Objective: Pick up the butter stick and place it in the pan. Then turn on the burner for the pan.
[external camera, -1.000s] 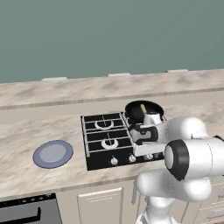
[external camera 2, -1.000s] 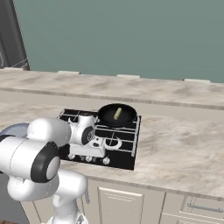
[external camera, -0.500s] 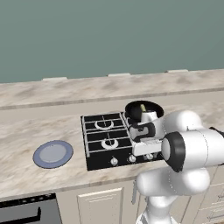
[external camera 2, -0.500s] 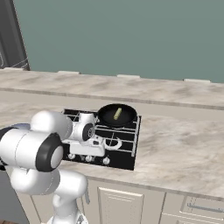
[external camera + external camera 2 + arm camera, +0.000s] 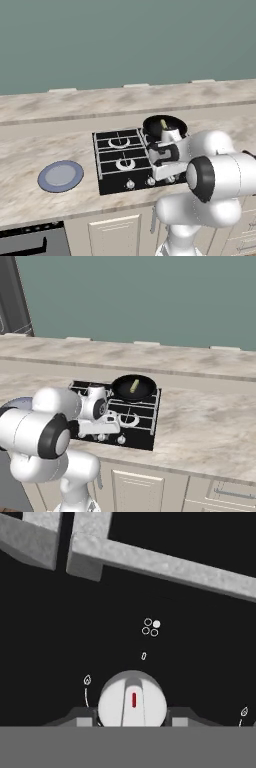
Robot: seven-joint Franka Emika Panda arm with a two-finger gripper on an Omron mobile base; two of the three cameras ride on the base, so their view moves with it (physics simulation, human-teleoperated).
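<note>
Left base view: we're seeing butter stick [image 5: 163, 123] lying in pan [image 5: 152, 124] on back burner. Right base view: gripper [image 5: 118, 423] hanging over stove's front knobs. Hand view: we're straddling white knob [image 5: 131, 702], can't tell if gripping.

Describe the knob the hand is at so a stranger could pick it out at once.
On the black stovetop set into the marble counter, look along the front row of silver knobs. It is the round knob between the hand's fingers, with a red line on it.
</note>
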